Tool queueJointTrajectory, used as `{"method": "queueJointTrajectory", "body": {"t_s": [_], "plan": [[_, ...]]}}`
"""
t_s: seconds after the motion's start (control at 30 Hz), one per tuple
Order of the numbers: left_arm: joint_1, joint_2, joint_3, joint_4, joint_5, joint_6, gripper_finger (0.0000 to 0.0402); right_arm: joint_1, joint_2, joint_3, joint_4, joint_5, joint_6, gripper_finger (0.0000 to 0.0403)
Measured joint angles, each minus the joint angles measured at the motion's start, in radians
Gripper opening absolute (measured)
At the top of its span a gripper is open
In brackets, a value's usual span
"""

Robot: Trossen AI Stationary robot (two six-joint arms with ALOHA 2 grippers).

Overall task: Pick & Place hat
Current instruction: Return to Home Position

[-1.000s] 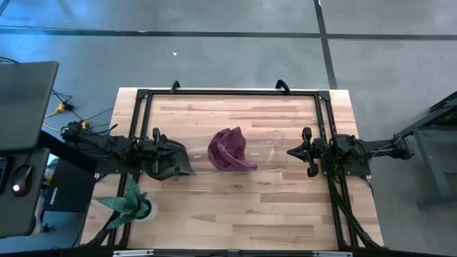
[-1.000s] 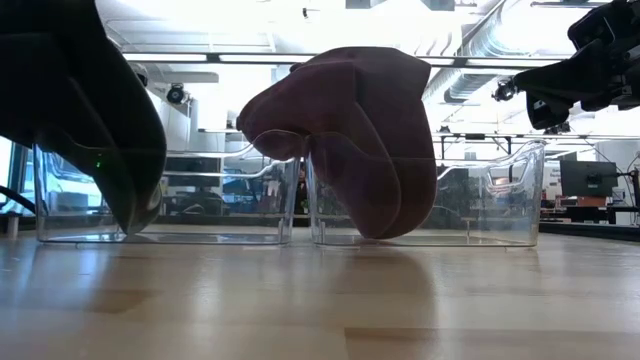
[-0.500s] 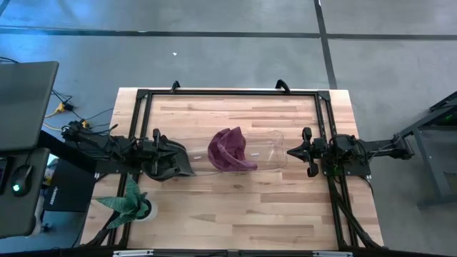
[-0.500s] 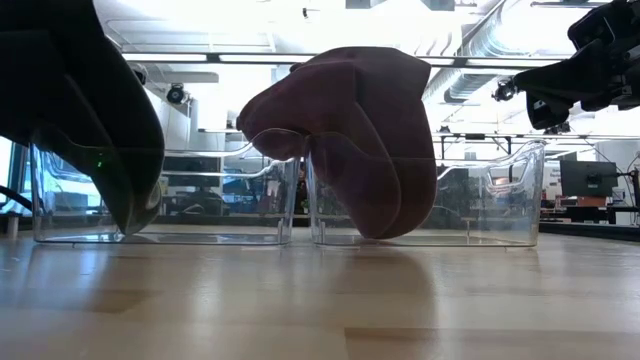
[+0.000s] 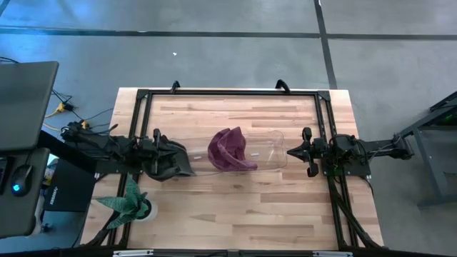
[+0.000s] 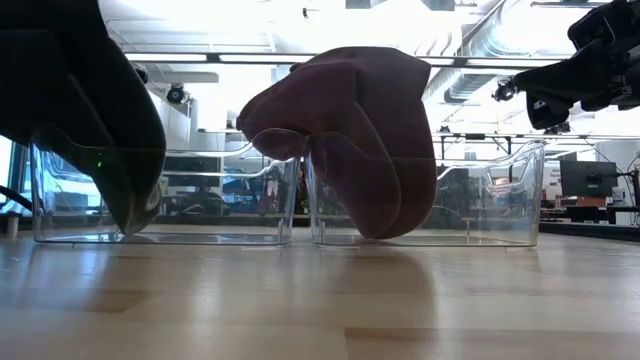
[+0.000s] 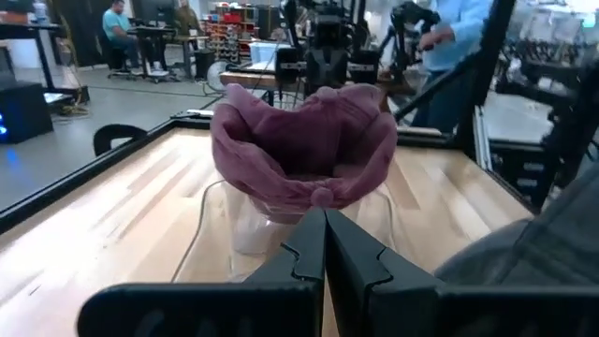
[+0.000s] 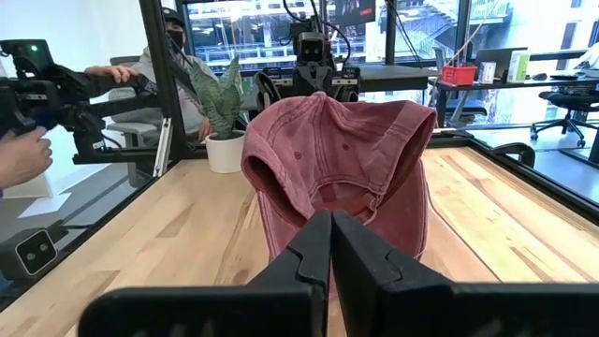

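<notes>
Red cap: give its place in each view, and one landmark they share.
High view: red cap mid-picture, in the right clear bin, at its left end.
Low view: centre, draped over that bin's wall.
Left wrist view: upper centre.
Right wrist view: centre.
Shared landmark: the right clear bin, visible in high, low and left wrist views.

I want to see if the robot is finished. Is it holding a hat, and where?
Nothing is held. The left gripper and right gripper are both shut on nothing; the red cap rests apart, at the clear bin.
</notes>
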Motion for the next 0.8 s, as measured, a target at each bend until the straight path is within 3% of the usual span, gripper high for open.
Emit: {"method": "queueJointTrajectory", "body": {"t_s": [0.13, 0.27, 0.33, 0.5, 0.8], "plan": [[0.067, 0.0, -0.041, 0.11, 0.047, 0.028, 0.0, 0.0, 0.0, 0.0, 0.0, 0.0, 0.0, 0.0005], [0.18, 0.0, -0.057, 0.1, 0.36, 0.13, 0.0, 0.0, 0.0, 0.0, 0.0, 0.0, 0.0, 0.0008], [0.237, 0.0, -0.057, 0.092, 0.456, 0.121, 0.0, 0.0, 0.0, 0.0, 0.0, 0.0, 0.0, 0.0008], [0.335, 0.0, -0.057, 0.092, 0.457, 0.037, 0.0, 0.0, 0.0, 0.0, 0.0, 0.0, 0.0, 0.0008], [0.34, 0.0, -0.057, 0.098, 0.457, 0.059, 0.0, 0.0, 0.0, 0.0, 0.0, 0.0, 0.0, 0.0005]]}}
